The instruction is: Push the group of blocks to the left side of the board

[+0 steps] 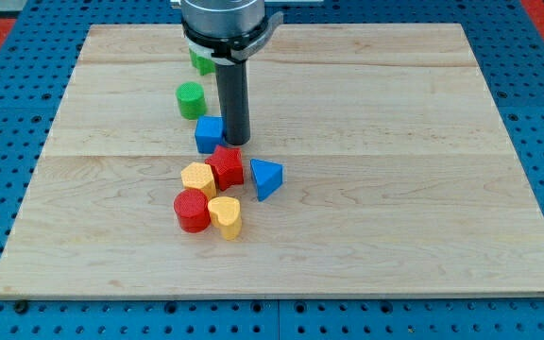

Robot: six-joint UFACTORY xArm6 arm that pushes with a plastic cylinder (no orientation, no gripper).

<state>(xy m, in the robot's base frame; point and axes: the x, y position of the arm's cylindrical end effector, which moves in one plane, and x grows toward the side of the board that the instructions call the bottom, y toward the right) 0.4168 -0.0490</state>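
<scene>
My tip (235,142) rests on the board just right of a blue cube (209,133), touching or nearly touching it, and just above a red star-like block (226,167). A green cylinder (190,99) stands up and left of the tip. Another green block (202,62) is partly hidden behind the rod near the view's top. Below the tip lie a yellow hexagonal block (198,178), a red cylinder (193,210), a yellow heart-shaped block (225,215) and a blue triangular block (265,178), close together in the board's lower middle.
The wooden board (395,189) lies on a blue pegboard table (536,94). The arm's grey and black mount (223,19) hangs over the board's top edge.
</scene>
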